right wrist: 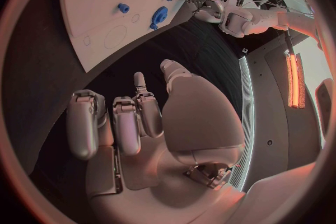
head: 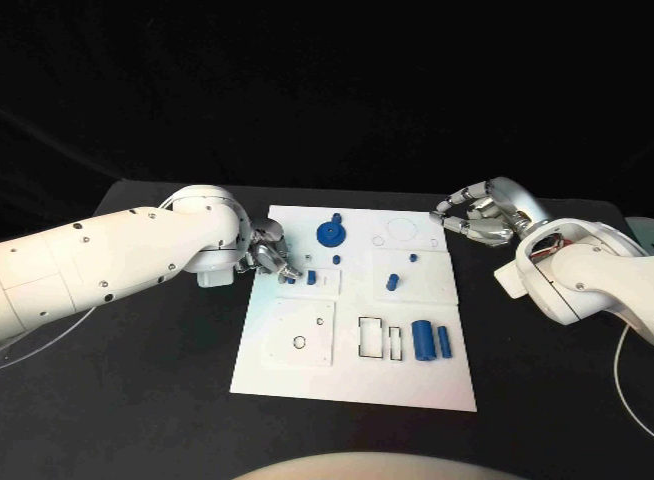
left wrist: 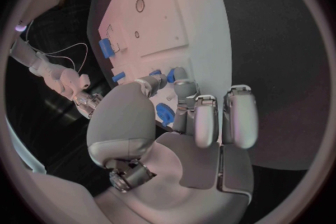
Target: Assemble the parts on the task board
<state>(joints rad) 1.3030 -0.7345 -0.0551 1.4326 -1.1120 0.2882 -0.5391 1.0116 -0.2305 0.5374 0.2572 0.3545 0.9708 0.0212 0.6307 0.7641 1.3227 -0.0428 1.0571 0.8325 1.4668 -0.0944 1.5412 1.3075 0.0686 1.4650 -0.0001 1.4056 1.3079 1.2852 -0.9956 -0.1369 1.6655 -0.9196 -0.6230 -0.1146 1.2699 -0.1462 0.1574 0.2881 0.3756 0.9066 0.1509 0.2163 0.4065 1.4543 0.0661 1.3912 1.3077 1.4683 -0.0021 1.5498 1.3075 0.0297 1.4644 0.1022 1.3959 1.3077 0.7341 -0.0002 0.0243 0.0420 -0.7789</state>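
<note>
The white task board (head: 414,385) lies flat in the middle of the black desk, its long side running away from the robot. A blue round disc with a short stem (head: 332,233) sits near the far edge. Nearer the middle, a small blue peg (head: 392,280) stands in the board, with a tiny blue piece (head: 409,257) just beyond it. Two more small blue pieces (head: 311,277) lie by the left edge. Near the front, two blue cylinders (head: 421,341) lie side by side, beside an outlined rectangular slot (head: 372,338).
</note>
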